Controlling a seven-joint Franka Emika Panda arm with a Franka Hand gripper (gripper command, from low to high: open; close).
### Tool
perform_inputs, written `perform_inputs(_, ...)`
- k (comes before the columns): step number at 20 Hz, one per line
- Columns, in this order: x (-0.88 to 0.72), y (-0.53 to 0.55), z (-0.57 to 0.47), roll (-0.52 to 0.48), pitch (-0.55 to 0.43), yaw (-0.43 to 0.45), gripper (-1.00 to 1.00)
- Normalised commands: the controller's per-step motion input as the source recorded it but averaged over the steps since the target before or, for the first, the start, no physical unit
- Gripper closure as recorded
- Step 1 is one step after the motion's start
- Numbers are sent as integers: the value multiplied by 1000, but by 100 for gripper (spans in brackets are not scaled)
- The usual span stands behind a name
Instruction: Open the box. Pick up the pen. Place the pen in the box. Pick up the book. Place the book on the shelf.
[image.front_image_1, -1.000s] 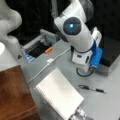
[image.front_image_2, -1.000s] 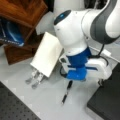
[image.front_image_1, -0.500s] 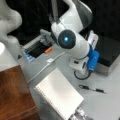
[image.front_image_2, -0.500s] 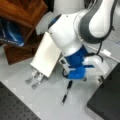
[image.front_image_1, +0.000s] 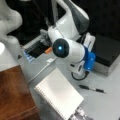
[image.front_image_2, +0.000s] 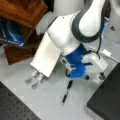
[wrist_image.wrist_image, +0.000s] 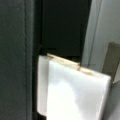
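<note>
The pincer (image.front_image_1: 79, 71) is seen low over the grey table (image.front_image_1: 105, 100) in both front views, hanging under the blue wrist housing (image.front_image_2: 76, 67) of the white arm (image.front_image_1: 68, 50). Its fingers stand wide apart, and the wrist view is filled by a pale blurred block against dark surfaces. Nothing is seen clamped in it.

The pen (image.front_image_1: 92, 89) is found on the table just beside the pincer, apart from it, lying flat; in a front view it (image.front_image_2: 67, 92) lies just below the blue housing.

The box (image.front_image_1: 107, 53) is seen close beside the pincer, its black top up and its grey side wall facing the table; its dark corner (image.front_image_2: 107, 102) shows near the pincer in a front view.

The book (image.front_image_1: 58, 96) is propped tilted on a metal stand (image.front_image_2: 35, 78), farther from the pincer than the pen, with the spiral binding along one edge. Beyond the book, well apart from the pincer, the reddish-brown shelf (image.front_image_1: 13, 95) is seen, untouched by book or pincer.
</note>
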Motion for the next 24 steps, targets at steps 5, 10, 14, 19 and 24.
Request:
perform_inputs(5, -167, -51, -117, 337, -54, -137, -100)
perform_inputs(10, -158, 25, -103, 331, -64, -159, -100)
perform_inputs(14, -139, 41, -100, 285, -57, -164, -100)
perform_inputs(19, -108, 2, -71, 233, -52, -194, -100)
perform_inputs(24, -101, 31, -57, 196, -74, -240, -100)
